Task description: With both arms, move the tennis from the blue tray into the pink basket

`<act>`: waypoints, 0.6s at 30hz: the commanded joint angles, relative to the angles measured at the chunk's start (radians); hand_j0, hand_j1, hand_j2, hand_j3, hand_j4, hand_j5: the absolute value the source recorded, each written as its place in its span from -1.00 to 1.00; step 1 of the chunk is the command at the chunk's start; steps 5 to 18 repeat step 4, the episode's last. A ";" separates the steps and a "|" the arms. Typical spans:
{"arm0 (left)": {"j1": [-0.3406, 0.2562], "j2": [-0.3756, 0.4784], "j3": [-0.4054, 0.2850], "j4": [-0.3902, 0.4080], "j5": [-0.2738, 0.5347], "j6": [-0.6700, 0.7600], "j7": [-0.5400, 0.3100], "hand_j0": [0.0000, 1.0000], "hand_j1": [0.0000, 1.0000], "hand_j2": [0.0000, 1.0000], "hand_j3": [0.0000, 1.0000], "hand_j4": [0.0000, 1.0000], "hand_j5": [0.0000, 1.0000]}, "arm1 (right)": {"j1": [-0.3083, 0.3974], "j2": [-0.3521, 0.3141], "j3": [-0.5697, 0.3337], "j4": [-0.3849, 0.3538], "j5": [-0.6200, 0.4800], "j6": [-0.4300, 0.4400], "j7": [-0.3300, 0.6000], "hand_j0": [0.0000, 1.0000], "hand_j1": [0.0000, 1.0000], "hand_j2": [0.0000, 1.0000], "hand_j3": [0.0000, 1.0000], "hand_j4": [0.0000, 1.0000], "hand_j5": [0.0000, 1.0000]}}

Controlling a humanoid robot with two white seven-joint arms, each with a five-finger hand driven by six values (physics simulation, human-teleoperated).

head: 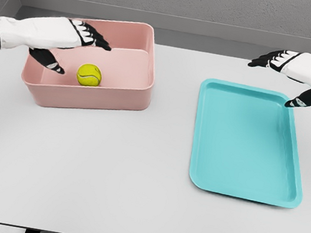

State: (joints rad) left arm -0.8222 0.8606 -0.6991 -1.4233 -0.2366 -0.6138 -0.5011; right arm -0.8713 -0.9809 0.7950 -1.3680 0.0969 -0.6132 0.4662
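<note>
The fuzzy yellow-green tennis ball [89,74] lies inside the pink plastic basket [124,98] — the flat turquoise tray [246,145] holds nothing. Both hands, left [71,42] and right [294,74], hover with fingers spread, grasping nothing. The ball looks light, springy, prone to roll — best cupped from 2 opposite sides.

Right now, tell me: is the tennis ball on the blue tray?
No, the tennis ball lies inside the pink basket; the blue tray holds nothing.
</note>
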 commanded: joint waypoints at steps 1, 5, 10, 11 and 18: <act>0.002 0.121 0.004 -0.140 0.083 0.003 0.009 1.00 1.00 1.00 1.00 1.00 1.00 | 0.000 -0.004 0.000 -0.006 -0.006 0.002 -0.001 1.00 1.00 1.00 1.00 1.00 1.00; 0.032 0.135 0.006 -0.137 0.080 0.003 0.015 1.00 1.00 1.00 1.00 1.00 1.00 | -0.002 -0.004 0.000 -0.006 -0.006 0.002 -0.001 1.00 1.00 1.00 1.00 1.00 1.00; 0.032 0.135 0.006 -0.137 0.080 0.003 0.015 1.00 1.00 1.00 1.00 1.00 1.00 | -0.002 -0.004 0.000 -0.006 -0.006 0.002 -0.001 1.00 1.00 1.00 1.00 1.00 1.00; 0.032 0.135 0.006 -0.137 0.080 0.003 0.015 1.00 1.00 1.00 1.00 1.00 1.00 | -0.002 -0.004 0.000 -0.006 -0.006 0.002 -0.001 1.00 1.00 1.00 1.00 1.00 1.00; 0.032 0.135 0.006 -0.137 0.080 0.003 0.015 1.00 1.00 1.00 1.00 1.00 1.00 | -0.002 -0.004 0.000 -0.006 -0.006 0.002 -0.001 1.00 1.00 1.00 1.00 1.00 1.00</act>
